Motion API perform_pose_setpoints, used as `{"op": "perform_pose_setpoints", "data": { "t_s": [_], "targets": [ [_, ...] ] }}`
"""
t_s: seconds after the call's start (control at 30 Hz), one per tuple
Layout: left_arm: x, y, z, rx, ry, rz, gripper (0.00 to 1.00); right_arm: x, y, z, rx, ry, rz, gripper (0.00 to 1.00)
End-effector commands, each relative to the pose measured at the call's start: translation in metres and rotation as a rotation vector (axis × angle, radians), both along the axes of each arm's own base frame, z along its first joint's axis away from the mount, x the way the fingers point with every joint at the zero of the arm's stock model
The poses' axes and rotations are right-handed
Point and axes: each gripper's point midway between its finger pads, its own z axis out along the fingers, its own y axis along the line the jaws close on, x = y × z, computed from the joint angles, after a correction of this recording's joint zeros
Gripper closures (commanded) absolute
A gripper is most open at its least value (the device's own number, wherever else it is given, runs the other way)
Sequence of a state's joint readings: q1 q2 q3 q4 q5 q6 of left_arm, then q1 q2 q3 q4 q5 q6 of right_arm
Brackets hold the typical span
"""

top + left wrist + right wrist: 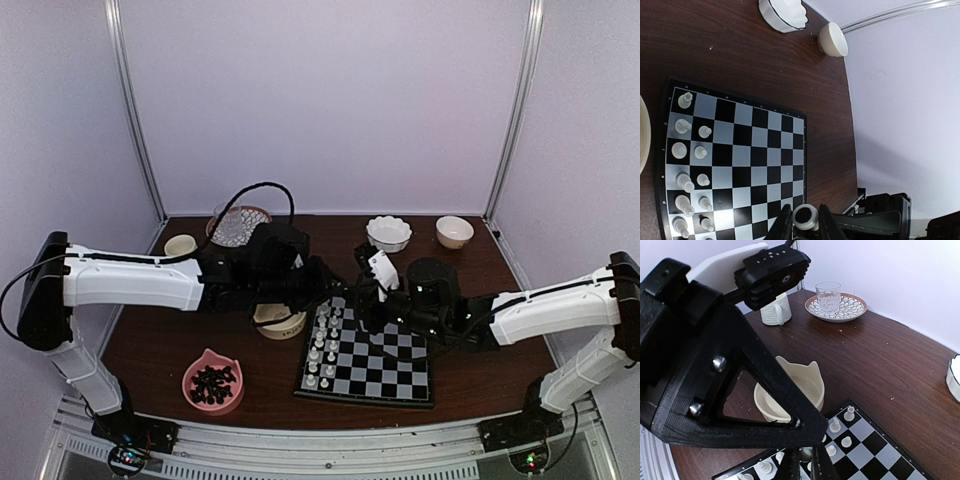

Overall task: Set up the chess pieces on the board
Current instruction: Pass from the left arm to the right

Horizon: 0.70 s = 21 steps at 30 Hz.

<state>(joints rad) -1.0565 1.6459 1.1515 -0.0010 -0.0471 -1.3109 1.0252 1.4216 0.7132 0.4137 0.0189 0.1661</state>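
1. Left pincer (805, 220) is opening to let go of one small white plastic chessman (806, 215), held up over the flat square chessboard of black and pale grey checks (765, 165). That board lies by the near edge of the table, right of the middle.
2. The right pincer (805, 467) hangs close beside it. Dark fingertips show low in its own view, pressed nearly together on the chessman.
3. Done, as I judge it: about a dozen upright white plastic chessmen (684, 181) stand in two files along the board's side facing the table's left edge, one to a square.
4. Left on that side: the far square of the inner file is bare, and the pinched chessman has yet to be set down.
5. The board's other side, facing the right edge, holds nothing. Small dark pieces (213, 383) sit heaped in a pink plastic bowl (188, 388) near the near-left corner. If those are the black chessmen, I would call the task under half done.
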Motion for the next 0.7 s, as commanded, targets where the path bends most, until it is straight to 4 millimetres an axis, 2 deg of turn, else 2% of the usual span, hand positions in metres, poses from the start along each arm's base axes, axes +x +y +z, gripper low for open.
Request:
{"op": "perform_pose_setpoints", "data": {
  "t_s": [0.0,0.13,0.3,0.4,0.53,0.67],
  "targets": [
    [-0.003,-0.005,-0.003,-0.008,-0.01,-0.011,0.74,-0.001,0.0,0.016,0.043,-0.033,-0.005,0.96],
    [0.004,0.006,0.009,0.037,-0.08,0.018,0.62,-0.001,-0.001,0.014,0.008,-0.026,-0.002,0.98],
    [0.013,0.056,0.04,0.229,-0.254,0.092,0.46,-0.004,0.001,0.014,-0.007,-0.017,0.019,0.98],
    [0.012,0.082,0.06,0.34,-0.392,0.075,0.36,-0.01,0.006,0.015,-0.015,-0.005,0.062,0.99],
    [-0.01,0.091,0.082,0.441,-0.651,-0.151,0.27,-0.02,0.018,0.016,-0.019,0.029,0.149,0.99],
    [-0.033,0.104,0.084,0.504,-0.866,-0.321,0.22,-0.032,0.03,0.017,-0.013,0.072,0.24,0.98]
  ]
}}
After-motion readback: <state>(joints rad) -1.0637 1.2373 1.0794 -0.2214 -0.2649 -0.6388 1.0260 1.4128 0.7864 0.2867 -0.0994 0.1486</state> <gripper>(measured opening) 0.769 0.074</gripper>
